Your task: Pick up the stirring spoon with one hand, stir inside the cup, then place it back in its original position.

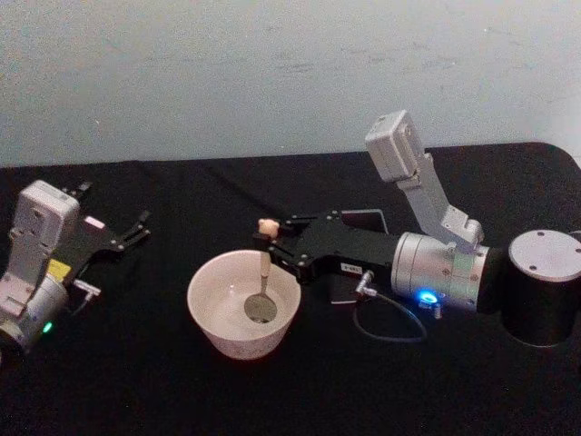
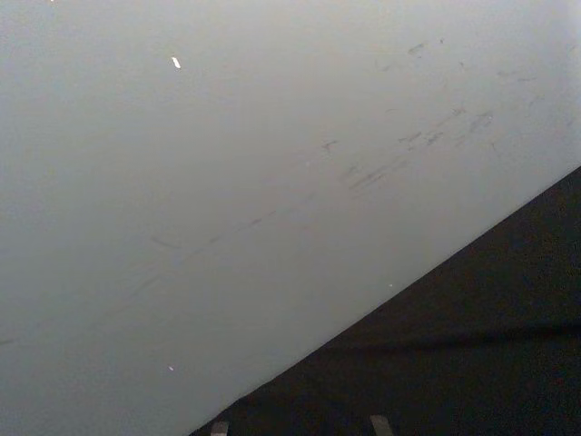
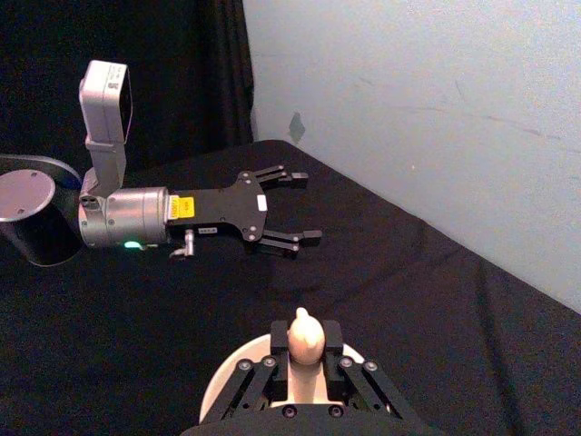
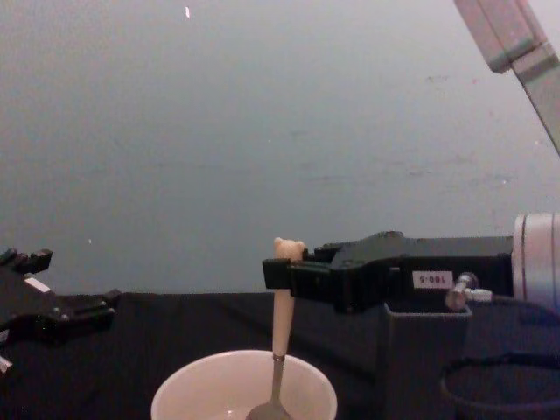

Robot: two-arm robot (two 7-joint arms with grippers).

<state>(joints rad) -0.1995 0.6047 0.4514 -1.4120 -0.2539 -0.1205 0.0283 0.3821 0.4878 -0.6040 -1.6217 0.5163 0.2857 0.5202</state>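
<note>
The cream-white cup (image 1: 213,313) stands at the table's middle. The stirring spoon (image 1: 263,272) stands nearly upright in it, metal bowl on the cup's bottom, bear head on top. My right gripper (image 1: 270,240) reaches in from the right and is shut on the beige handle just below the bear head (image 3: 305,334). In the chest view the spoon (image 4: 281,328) hangs from the right gripper (image 4: 282,273) into the cup (image 4: 201,394). The dark grey square holder (image 4: 424,350) stands behind and under the right gripper. My left gripper (image 1: 113,211) rests open at the far left.
A grey cable (image 1: 390,329) hangs in a loop under the right wrist. The black cylinder (image 1: 543,291) at the right edge is a joint of my right arm. The pale wall (image 1: 272,73) closes the table's back. In the right wrist view the left gripper (image 3: 300,207) is open beyond the cup's rim (image 3: 222,386).
</note>
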